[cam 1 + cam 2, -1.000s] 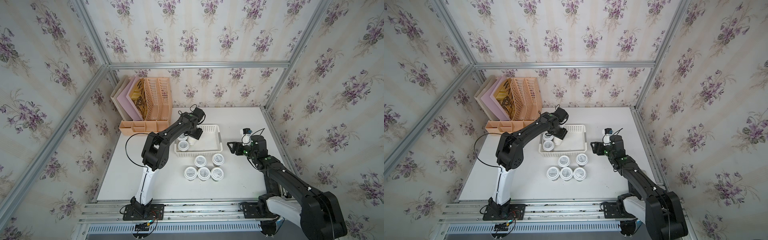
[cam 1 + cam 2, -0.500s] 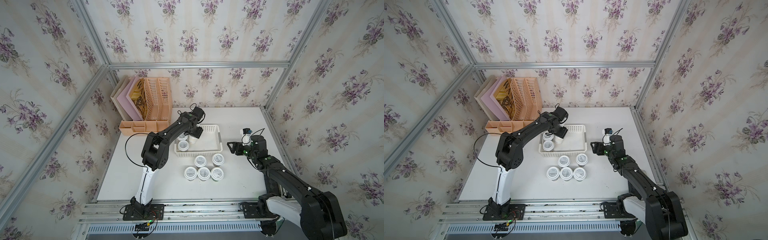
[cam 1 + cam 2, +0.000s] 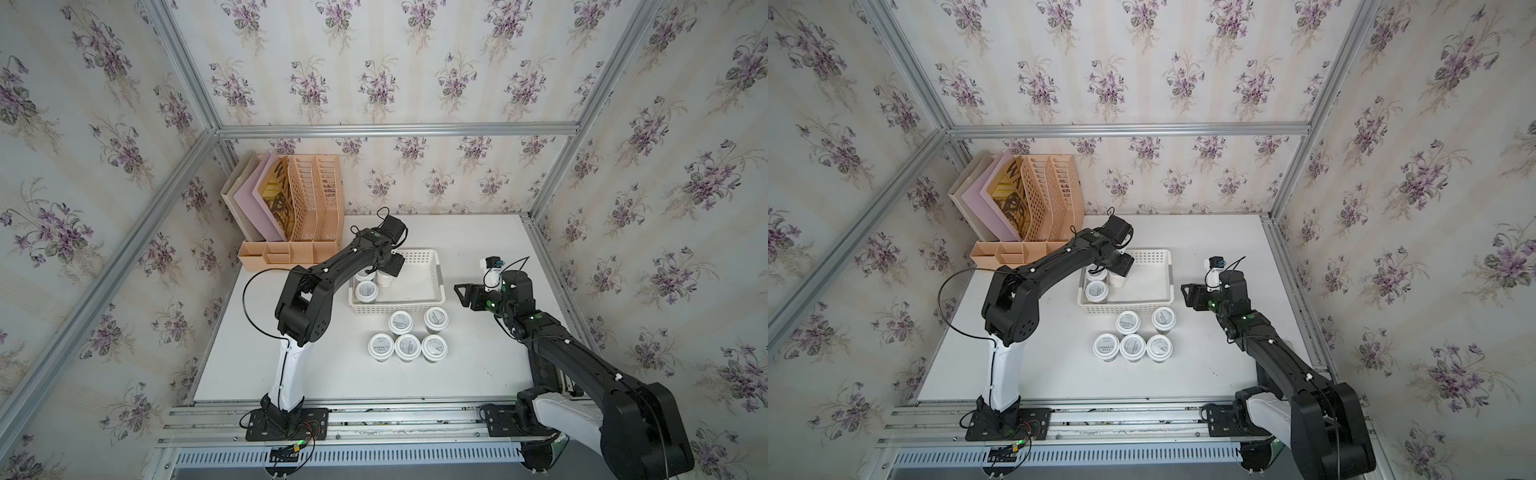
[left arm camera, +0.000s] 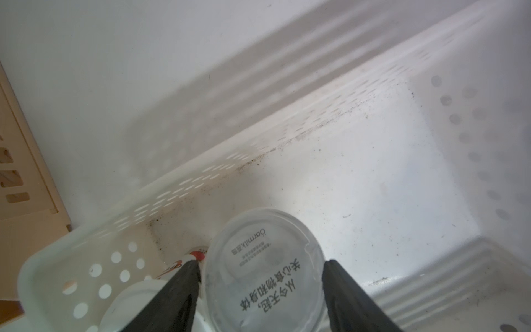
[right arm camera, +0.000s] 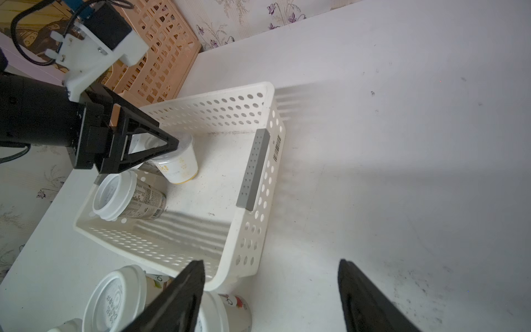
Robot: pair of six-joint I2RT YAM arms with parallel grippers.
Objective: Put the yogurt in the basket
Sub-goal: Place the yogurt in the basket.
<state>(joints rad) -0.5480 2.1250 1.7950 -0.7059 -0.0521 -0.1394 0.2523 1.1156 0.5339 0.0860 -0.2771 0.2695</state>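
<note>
Yogurt cups [image 3: 407,347], small and round with white printed lids, are seen in both top views: five are grouped on the white tabletop [image 3: 332,374] just below mid-frame, near the lower long wall of the shallow white perforated plastic basket [image 3: 415,308], which is set at the centre. Three more are found inside the basket at its left end, one [image 3: 1096,291] upright by the lower left corner. The left gripper [image 3: 388,271] is positioned over that end, at a leaning cup [image 3: 384,281]. The right gripper [image 3: 461,294] is held right of the basket, apart from it, its jaws parted and nothing between them. A peach slatted plastic file organizer [image 3: 309,203] is stood at the upper left of the table. In the left wrist view, the leaning cup [image 4: 263,270] is flanked closely by both black fingers [image 4: 184,287] inside the basket [image 4: 172,189]; whether it is squeezed or merely bracketed cannot be told. In the right wrist view, the left gripper [image 5: 172,143] is seen at the lid of the leaning cup [image 5: 181,163], beside another cup [image 5: 129,198] in the basket [image 5: 218,115]; the right gripper [image 5: 271,263] is shown spread wide and empty over the tabletop, next to the basket's grey-stripped short end, with further cups [image 5: 115,296] just outside the long wall.
</note>
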